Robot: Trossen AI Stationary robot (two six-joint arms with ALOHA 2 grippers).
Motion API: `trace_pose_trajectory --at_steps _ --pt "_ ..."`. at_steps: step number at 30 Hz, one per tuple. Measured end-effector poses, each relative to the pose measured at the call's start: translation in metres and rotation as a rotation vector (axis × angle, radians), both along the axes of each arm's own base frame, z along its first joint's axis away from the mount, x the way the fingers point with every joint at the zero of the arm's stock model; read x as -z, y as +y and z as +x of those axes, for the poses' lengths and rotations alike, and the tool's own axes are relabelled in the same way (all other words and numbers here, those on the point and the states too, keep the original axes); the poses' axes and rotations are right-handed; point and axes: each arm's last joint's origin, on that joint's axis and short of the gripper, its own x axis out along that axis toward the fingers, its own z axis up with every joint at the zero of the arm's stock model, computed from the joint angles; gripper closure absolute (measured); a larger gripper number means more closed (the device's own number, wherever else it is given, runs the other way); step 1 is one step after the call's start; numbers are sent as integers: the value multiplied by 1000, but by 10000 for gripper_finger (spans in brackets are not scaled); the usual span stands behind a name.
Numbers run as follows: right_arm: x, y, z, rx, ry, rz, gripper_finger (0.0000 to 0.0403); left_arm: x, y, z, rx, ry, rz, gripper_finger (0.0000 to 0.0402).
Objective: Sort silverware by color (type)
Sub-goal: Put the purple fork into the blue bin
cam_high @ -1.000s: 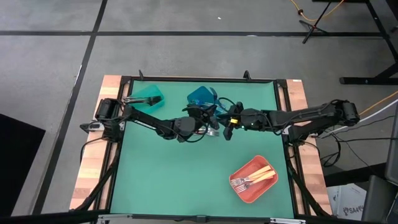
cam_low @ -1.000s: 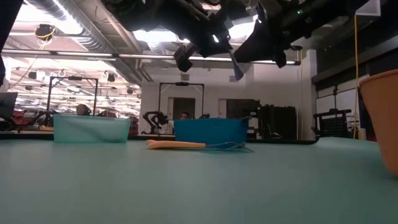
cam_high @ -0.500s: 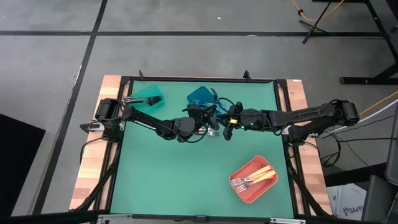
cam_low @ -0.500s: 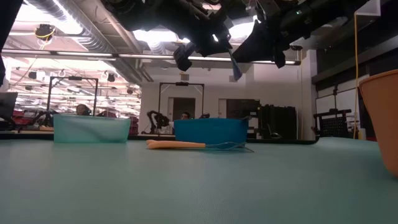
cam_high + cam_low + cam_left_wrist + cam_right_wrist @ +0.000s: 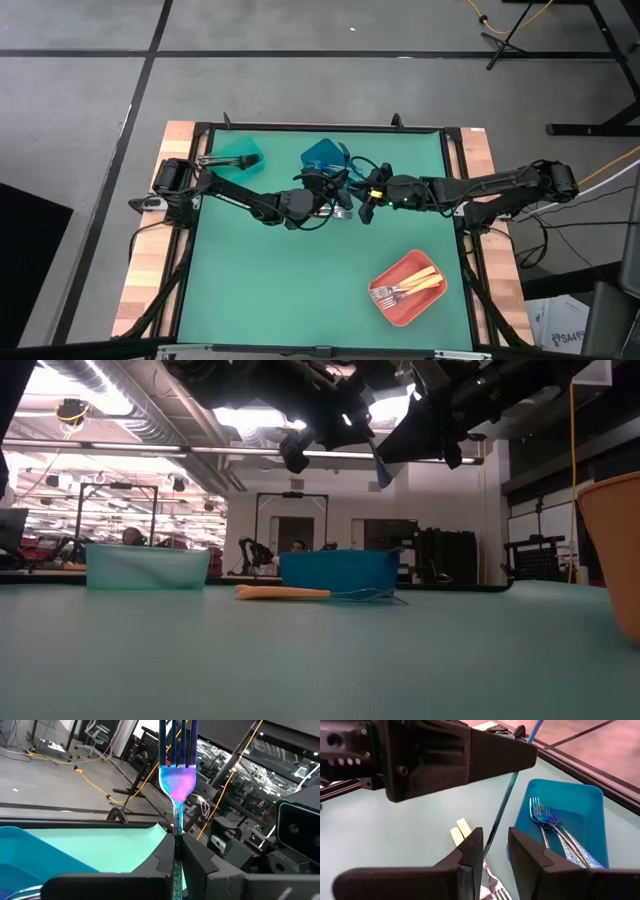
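The left gripper [image 5: 176, 851] is clenched on an iridescent fork [image 5: 177, 775] and holds it in the air above the middle of the green table [image 5: 270, 290], just beside the blue bin [image 5: 567, 815]. The right gripper [image 5: 495, 851] is close to it, with its jaws apart around the fork's handle but not pressing it. More iridescent forks [image 5: 547, 827] lie in the blue bin. Two gold-handled forks [image 5: 408, 285] lie in the red bin [image 5: 385, 308].
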Motion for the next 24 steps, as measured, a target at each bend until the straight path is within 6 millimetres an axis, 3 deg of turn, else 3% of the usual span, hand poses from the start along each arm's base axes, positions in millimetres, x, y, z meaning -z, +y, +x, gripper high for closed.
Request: trace_pose_trajectory --at_steps 24 --pt "5 2 -2 -79 58 38 320 1 -6 1 64 42 26 386"
